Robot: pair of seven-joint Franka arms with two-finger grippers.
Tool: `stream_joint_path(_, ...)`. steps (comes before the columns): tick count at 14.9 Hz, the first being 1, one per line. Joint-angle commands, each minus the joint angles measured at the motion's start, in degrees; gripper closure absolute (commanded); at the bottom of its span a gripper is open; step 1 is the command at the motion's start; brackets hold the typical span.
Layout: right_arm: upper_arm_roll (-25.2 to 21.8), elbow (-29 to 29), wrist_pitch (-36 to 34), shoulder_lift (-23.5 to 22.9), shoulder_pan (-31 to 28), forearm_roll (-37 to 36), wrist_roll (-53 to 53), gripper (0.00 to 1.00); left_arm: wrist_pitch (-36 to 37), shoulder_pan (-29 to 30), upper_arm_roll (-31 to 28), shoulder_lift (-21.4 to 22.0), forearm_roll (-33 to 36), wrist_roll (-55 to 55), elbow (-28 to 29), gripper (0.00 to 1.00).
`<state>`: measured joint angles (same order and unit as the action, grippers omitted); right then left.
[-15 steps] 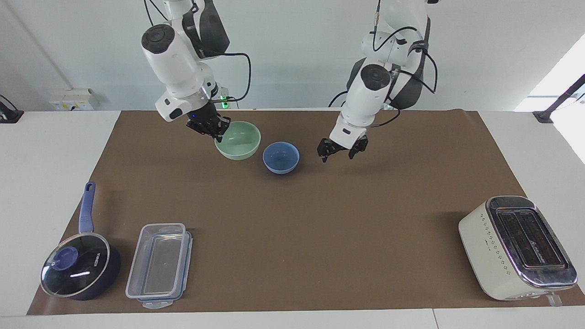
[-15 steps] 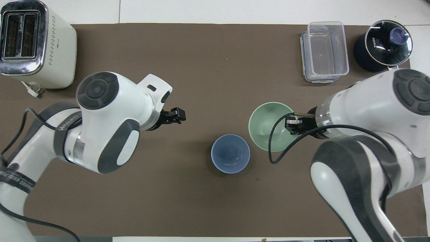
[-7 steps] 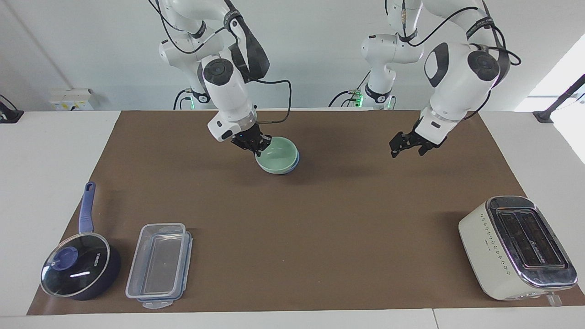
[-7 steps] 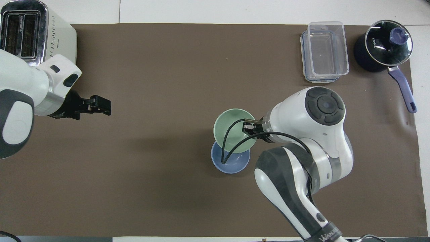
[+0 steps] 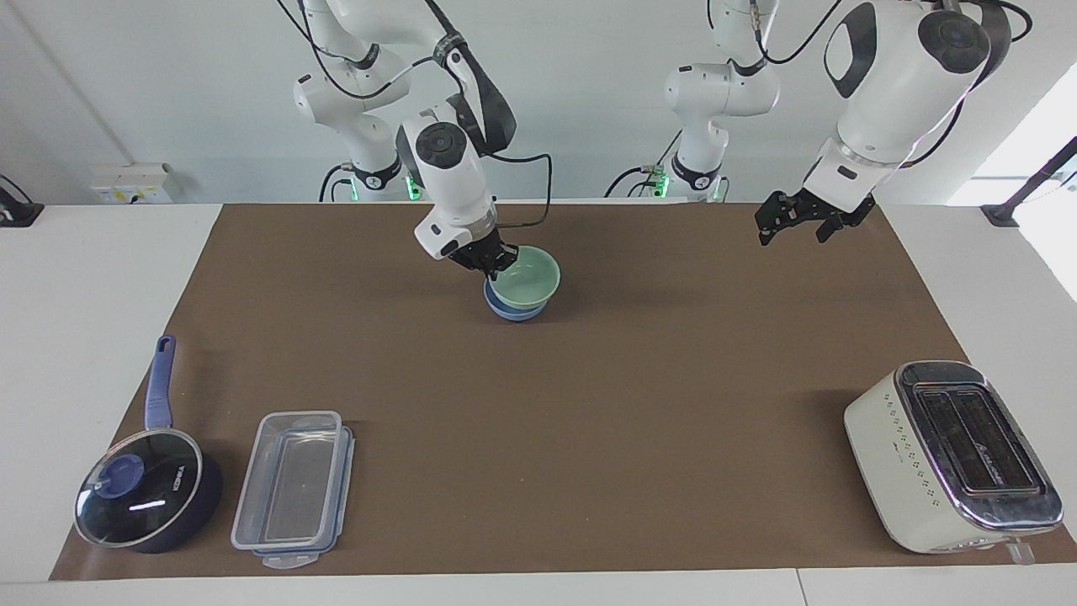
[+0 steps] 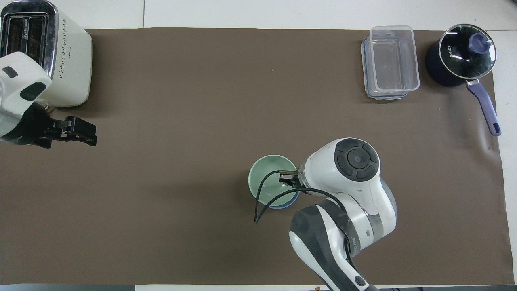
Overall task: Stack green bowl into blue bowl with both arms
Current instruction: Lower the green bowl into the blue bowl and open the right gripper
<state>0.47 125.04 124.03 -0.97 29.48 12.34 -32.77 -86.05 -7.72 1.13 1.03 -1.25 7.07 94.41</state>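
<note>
Facing view: 2 bowls, green bowl (image 5: 528, 276) pinched by right gripper (image 5: 496, 260); left gripper (image 5: 794, 220) spread.

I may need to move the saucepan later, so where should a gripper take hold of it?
By the handle, I'd guess. It sticks out from the saucepan toward the robots, bare and narrow enough to pinch from above, across its width. The body looks too wide, and the glass lid covers the rim.

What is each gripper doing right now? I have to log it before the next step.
Right gripper: shut on the rim of the green bowl, which is held just above the blue bowl.
Left gripper: open, holding nothing, raised over the mat.
</note>
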Motion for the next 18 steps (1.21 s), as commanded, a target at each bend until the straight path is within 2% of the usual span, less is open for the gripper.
stream_joint_path(1, -0.21, 3.53, 1.92, 2.46, -0.12, 1.11, 1.74, 1.00, 1.32, 1.04, 0.36, 0.99, 1.07, -2.22, 1.12, 0.00)
stream_joint_path(3, -0.21, 4.77, 2.00, 3.07, -0.03, 1.11, 2.01, 1.00, -0.34, 1.39, 0.45, 1.17, 1.07, -4.34, 2.09, 0.00)
stream_joint_path(5, -0.21, 5.30, 3.05, 3.16, -0.03, 1.02, 3.06, 1.00, -1.84, 4.37, 2.02, 0.12, 0.90, -4.26, 1.22, 0.00)
stream_joint_path(9, -0.21, 7.32, 6.13, 3.69, -0.03, 1.02, 3.50, 1.00, 2.80, 3.86, 2.03, -1.21, 0.99, -4.17, -4.58, 0.00)
stream_joint_path(18, -0.12, 7.68, 5.79, 3.87, 0.06, 0.40, 3.50, 1.00, 2.46, 4.82, 2.29, 0.47, 0.46, -4.17, -1.95, 0.00)
